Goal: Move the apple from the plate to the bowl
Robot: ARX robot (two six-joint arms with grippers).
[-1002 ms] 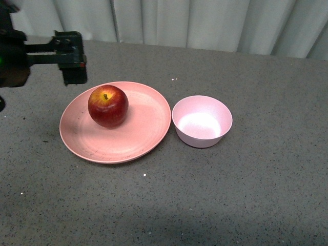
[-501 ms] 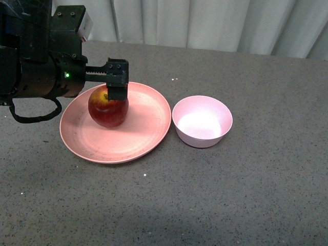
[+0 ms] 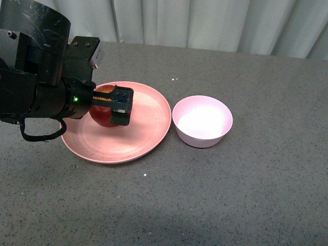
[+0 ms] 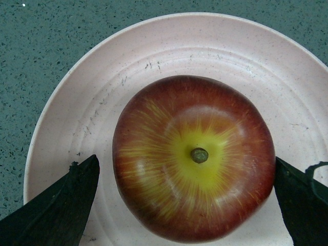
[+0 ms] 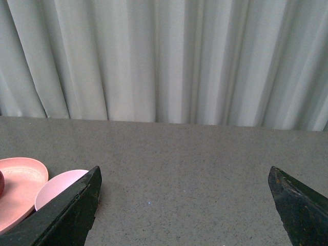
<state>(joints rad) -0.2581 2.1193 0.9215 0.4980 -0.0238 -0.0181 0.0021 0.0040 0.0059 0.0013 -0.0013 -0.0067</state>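
Spread wide, the left end effector straddles the apple sitting on the plate, apparently lining up a grasp for the lift to the bowl just beside, on the counter.

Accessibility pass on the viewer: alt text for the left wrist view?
A dark red apple with a yellow patch around its stem sits on the pink plate, between the two dark fingers of the open left gripper. One finger shows a gap to the apple; the other reaches its edge.
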